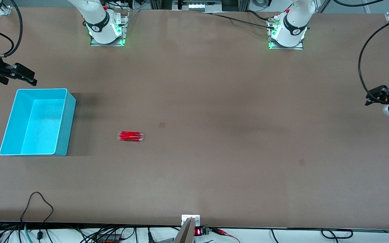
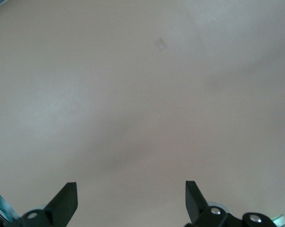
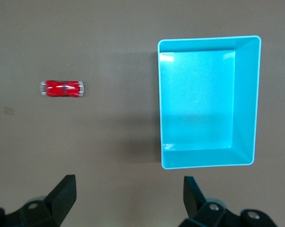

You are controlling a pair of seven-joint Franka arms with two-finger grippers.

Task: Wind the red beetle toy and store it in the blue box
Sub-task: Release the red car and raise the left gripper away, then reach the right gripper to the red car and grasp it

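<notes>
Right gripper [image 1: 29, 78] is hanging wide open and waiting above the table's edge, near the empty blue box [image 1: 64, 128]. Red car [image 1: 130, 136] – tiny, glossy, silver-tipped – is sitting beside the box. Left gripper [image 1: 373, 98] is moving – open, holding nothing.

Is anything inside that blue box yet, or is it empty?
Empty. The blue box shows only its bare flat bottom, and the red beetle toy sits out on the table beside it, toward the left arm's end.
</notes>
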